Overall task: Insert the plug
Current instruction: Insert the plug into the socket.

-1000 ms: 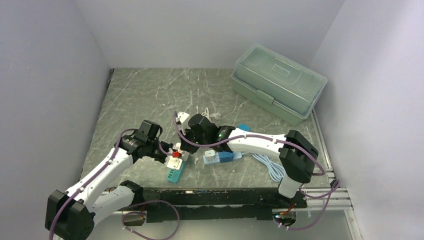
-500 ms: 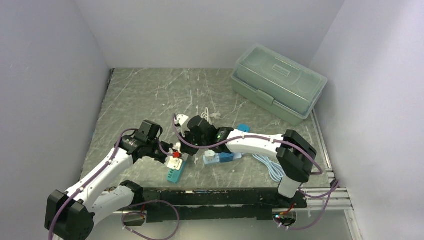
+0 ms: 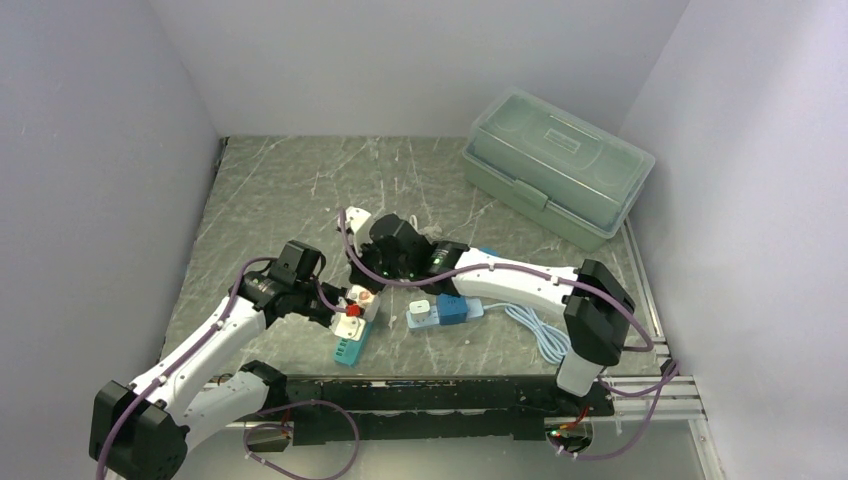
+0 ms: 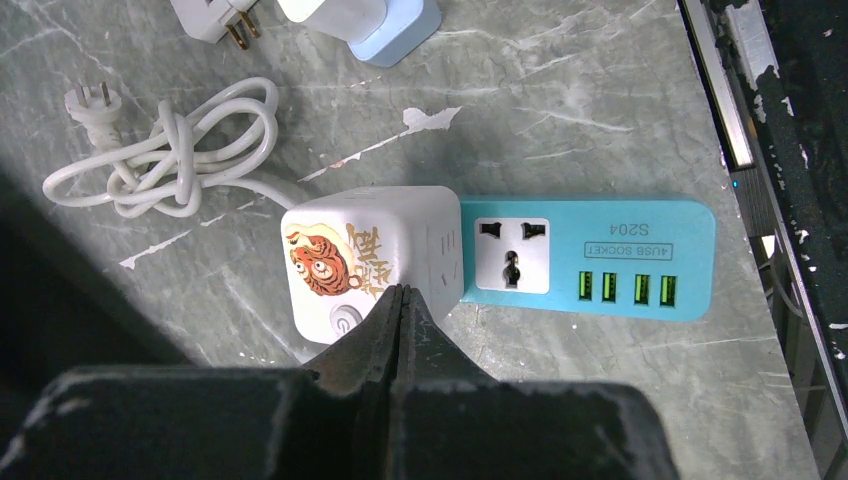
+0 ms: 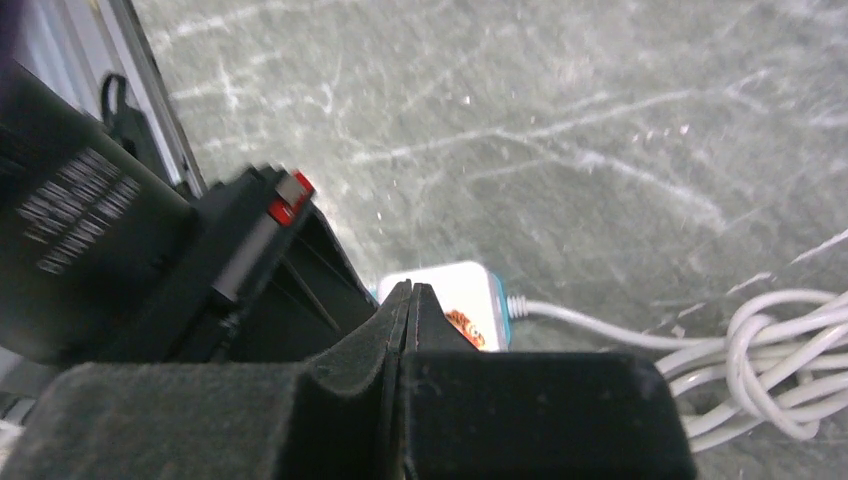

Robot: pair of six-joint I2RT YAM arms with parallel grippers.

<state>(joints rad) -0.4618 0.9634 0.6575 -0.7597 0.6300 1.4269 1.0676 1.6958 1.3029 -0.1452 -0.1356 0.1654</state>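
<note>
- Spanning the cell: a grey marbled table (image 3: 290, 185), with a pale green lidded box (image 3: 555, 165) at its far right corner.
- Right gripper (image 5: 410, 297): fingers pressed together, nothing between them, hanging over the white cube socket (image 4: 370, 262).
- Left gripper (image 4: 400, 300): jaws closed flat and empty, tip at the cube's near edge.
- Teal power strip (image 4: 590, 258): lying flat, its far end under or against the cube; I cannot tell which.
- Coiled white cable (image 4: 170, 140): lying beside the cube.
- Plug (image 4: 88, 100): at the cable's end, loose on the table, well apart from the strip.

Overhead view; wrist cameras (close-up) share white cube (image 4: 370, 262).
</note>
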